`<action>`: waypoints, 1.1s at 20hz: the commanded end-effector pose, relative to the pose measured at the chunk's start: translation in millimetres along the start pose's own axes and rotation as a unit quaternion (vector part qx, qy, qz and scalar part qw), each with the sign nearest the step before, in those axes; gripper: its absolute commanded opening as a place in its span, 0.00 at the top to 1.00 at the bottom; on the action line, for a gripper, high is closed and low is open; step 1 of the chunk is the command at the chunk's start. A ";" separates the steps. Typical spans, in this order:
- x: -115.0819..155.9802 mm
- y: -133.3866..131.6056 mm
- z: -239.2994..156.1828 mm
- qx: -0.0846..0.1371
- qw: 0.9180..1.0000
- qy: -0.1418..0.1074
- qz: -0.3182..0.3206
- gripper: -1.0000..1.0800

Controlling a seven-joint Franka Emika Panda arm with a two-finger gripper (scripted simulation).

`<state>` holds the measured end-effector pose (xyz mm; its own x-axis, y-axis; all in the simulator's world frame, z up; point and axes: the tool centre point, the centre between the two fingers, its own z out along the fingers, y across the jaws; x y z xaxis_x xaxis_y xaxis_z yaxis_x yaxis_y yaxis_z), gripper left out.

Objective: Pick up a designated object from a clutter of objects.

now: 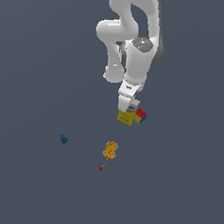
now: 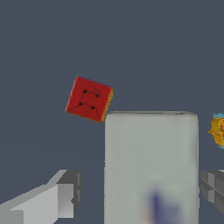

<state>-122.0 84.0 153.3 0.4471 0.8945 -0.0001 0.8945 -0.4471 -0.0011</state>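
Hand (image 1: 127, 105) is spread wide astride the tall yellow box (image 1: 126, 116), which stands on the bench (image 1: 33, 184) touching the small cube (image 1: 140, 115). Fingers (image 2: 57, 197) should be closed squarely on the box alone. Fingertip contact is hidden; the blue label is blurred.

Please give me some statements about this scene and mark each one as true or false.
1. The claw has one finger on each side of the yellow box. True.
2. The multicoloured cube lies far from the yellow box. False: in the exterior view it sits right beside the box, on the exterior view's right.
3. The orange knobbly item is between the fingers. False: it lies apart on the floor.
4. The tiny red ball is near the orange knobbly item. True.
5. The small blue item is stacked on the box. False: it lies alone, toward the exterior view's left.
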 end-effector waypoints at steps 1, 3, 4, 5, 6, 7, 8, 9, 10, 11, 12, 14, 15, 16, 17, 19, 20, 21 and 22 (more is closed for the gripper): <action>0.2 0.2 1.2 0.000 1.000 0.000 0.000 1.00; 0.2 0.2 1.2 0.000 1.000 0.000 0.000 1.00; 0.2 0.2 1.2 0.000 1.000 0.000 0.000 1.00; 0.2 0.2 1.2 0.000 1.000 0.000 0.000 1.00; 0.2 0.2 1.2 0.000 1.000 0.000 0.000 1.00; 0.2 0.2 1.2 0.000 1.000 0.000 0.000 1.00; 0.2 0.2 1.2 0.000 1.000 0.000 0.000 1.00; 0.2 0.2 1.2 0.000 1.000 0.000 0.000 1.00; 0.2 0.2 1.2 0.000 1.000 0.000 0.000 1.00; 0.1 0.4 0.7 -0.001 1.000 0.000 0.000 1.00; 0.1 0.5 0.5 -0.001 1.000 0.000 0.000 1.00; 0.1 1.1 -1.1 -0.001 1.000 0.000 0.000 1.00; 0.1 1.6 -2.5 -0.001 1.000 0.000 0.000 1.00; 0.1 2.3 -4.4 -0.001 1.000 0.000 0.000 1.00; 0.1 3.1 -6.7 -0.001 1.000 0.000 0.000 1.00; 0.2 5.2 -12.4 -0.001 1.000 0.001 0.000 1.00; 0.2 6.5 -16.0 -0.001 1.000 0.001 0.000 1.00; 0.2 7.9 -19.9 -0.001 1.000 0.001 0.000 1.00; 0.2 9.5 -24.3 -0.001 1.000 0.001 0.000 1.00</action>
<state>-115.5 80.9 171.4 0.4469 0.8946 0.0006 0.8946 -0.4469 -0.0005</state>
